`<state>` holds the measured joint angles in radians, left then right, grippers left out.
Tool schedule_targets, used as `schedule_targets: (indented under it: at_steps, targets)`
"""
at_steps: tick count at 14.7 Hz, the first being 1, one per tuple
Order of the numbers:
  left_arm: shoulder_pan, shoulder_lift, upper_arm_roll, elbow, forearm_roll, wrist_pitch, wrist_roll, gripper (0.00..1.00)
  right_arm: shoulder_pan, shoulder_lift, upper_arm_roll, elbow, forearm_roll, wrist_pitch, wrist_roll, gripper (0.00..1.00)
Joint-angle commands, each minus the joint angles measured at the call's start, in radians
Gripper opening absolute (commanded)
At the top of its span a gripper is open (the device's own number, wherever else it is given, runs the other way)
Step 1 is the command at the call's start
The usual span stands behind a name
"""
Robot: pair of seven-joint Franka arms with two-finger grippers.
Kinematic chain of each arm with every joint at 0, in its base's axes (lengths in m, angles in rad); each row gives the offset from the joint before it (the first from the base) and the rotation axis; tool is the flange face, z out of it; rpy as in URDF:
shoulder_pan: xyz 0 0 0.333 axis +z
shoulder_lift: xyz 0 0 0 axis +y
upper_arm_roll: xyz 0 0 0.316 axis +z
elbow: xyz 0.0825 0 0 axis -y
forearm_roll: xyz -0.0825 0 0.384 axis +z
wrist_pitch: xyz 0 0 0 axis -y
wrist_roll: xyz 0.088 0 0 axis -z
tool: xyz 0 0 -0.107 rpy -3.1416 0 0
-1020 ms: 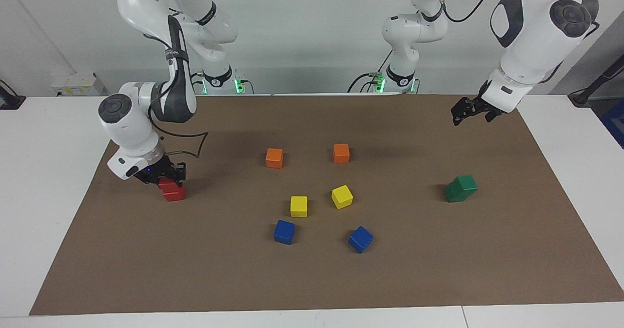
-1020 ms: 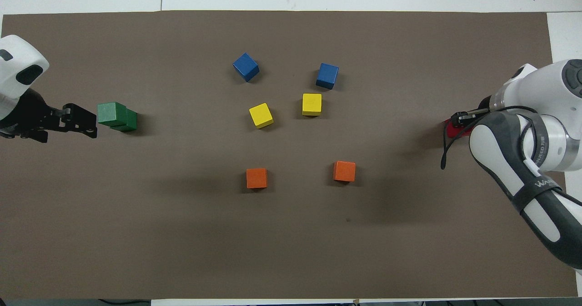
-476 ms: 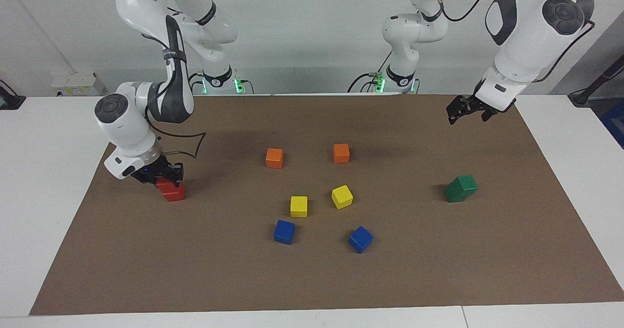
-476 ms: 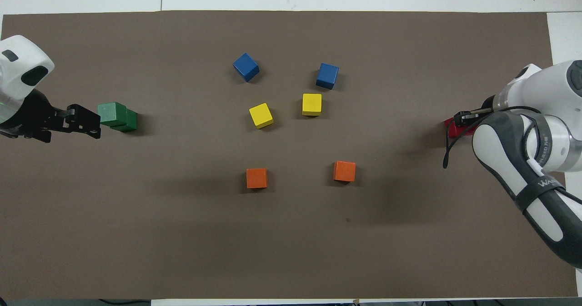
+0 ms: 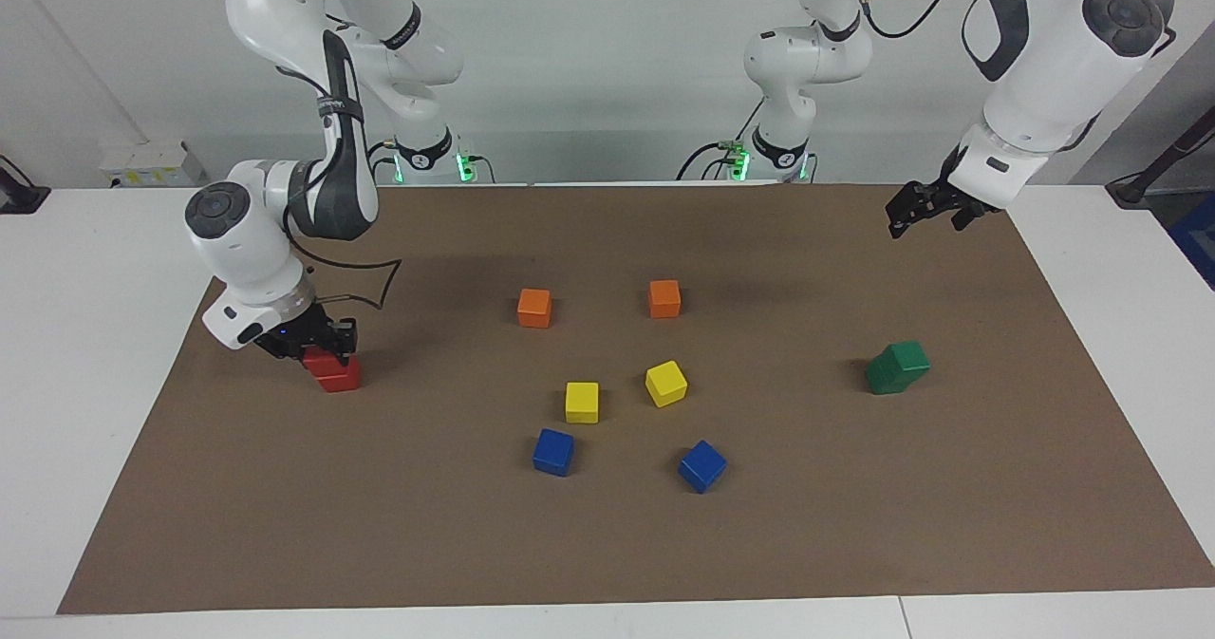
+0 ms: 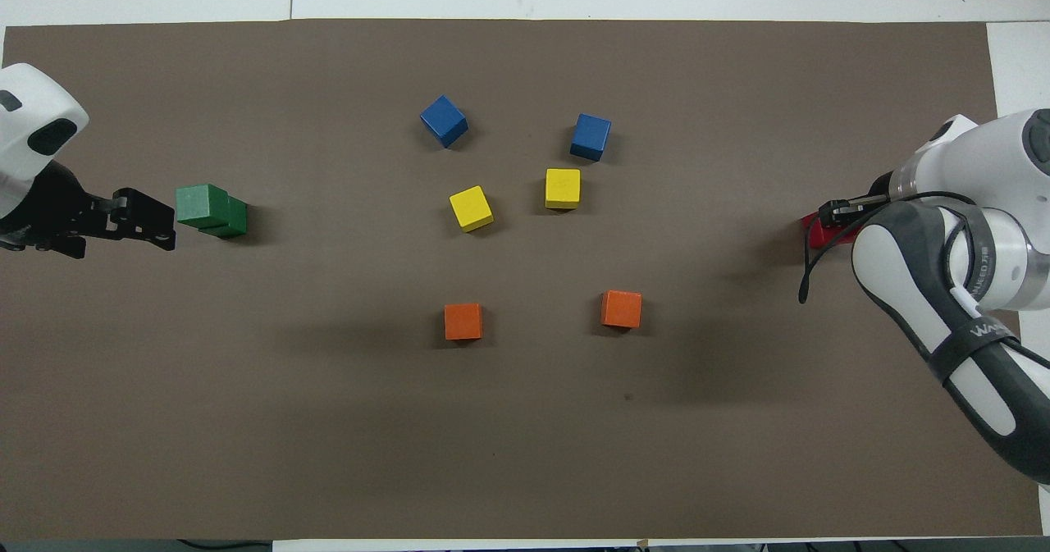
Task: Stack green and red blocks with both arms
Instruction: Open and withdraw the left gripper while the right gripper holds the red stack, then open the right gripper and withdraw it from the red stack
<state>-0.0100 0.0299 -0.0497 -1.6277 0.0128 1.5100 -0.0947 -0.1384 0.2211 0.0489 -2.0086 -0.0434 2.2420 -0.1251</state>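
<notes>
Jaws of our right gripper (image 5: 327, 343) sit low on the red stack (image 5: 333, 370) at the right arm's end of the desk (image 5: 607, 544), pressed down around the upper red block, though we cannot tell whether they are clamped on it or slightly parted; in the overhead view most of that stack hides under the wrist and only a red edge (image 6: 814, 230) shows beside the jaws. Jaws of our left gripper (image 5: 919, 213) hang in the air over the brown mat at the left arm's end, visibly parted and holding nothing, well apart from the green stack (image 5: 896, 366), which rests on the mat below them. From overhead the left gripper (image 6: 143, 222) appears just beside the green stack (image 6: 210, 211), but the facing view shows it raised well clear. The upper green block sits skewed on the lower one, overhanging it a little. Between the two sets of jaws, in the middle of the mat, lie the other cubes, all single and flat on the surface: two orange cubes (image 5: 534, 308) (image 5: 664, 298) nearest the robots, two yellow cubes (image 5: 582, 402) (image 5: 665, 383) farther out, and two blue cubes (image 5: 553, 452) (image 5: 701, 466) farthest from the robots.
</notes>
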Motion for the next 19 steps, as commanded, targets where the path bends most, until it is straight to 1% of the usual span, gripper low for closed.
schedule_targets:
  at_steps: [1, 3, 4, 5, 6, 10, 14, 15, 17, 19]
  targets:
    - [0.01, -0.024, -0.016, -0.003, -0.008, -0.022, 0.003, 1.0, -0.01, -0.005, 0.008, -0.022, -0.007, 0.027, -0.002, 0.0]
    - [0.01, -0.024, -0.015, -0.001, -0.007, -0.013, 0.007, 1.0, -0.01, -0.005, 0.008, -0.022, -0.007, 0.028, -0.002, 0.0]
    - [0.01, -0.024, -0.013, -0.001, -0.008, 0.001, 0.006, 1.0, -0.01, -0.005, 0.008, -0.021, -0.007, 0.028, -0.001, 0.24]
    - [0.011, -0.031, -0.012, -0.014, -0.01, 0.028, 0.006, 1.0, -0.01, -0.003, 0.008, -0.021, -0.007, 0.03, 0.001, 0.72]
    - [0.013, -0.042, -0.009, -0.033, -0.01, 0.059, 0.007, 1.0, -0.01, -0.003, 0.008, -0.019, -0.007, 0.028, 0.005, 1.0]
    - [0.013, -0.041, -0.009, -0.031, -0.008, 0.078, 0.073, 1.0, -0.012, -0.003, 0.008, -0.018, -0.007, 0.027, 0.005, 1.0]
    - [0.024, -0.039, -0.009, -0.029, -0.011, 0.088, 0.07, 1.0, -0.01, -0.011, 0.009, 0.005, -0.006, 0.004, 0.01, 1.0]
    - [0.025, -0.038, -0.009, -0.029, -0.011, 0.107, 0.07, 1.0, -0.006, -0.019, 0.009, 0.017, -0.003, -0.019, 0.015, 1.0]
    - [0.025, -0.038, -0.012, -0.028, -0.011, 0.122, 0.073, 1.0, 0.003, -0.06, 0.012, 0.048, -0.001, -0.088, 0.042, 1.0]
    - [0.025, -0.036, -0.013, -0.029, -0.01, 0.128, 0.075, 1.0, 0.02, -0.141, 0.014, 0.059, -0.001, -0.151, 0.061, 1.0]
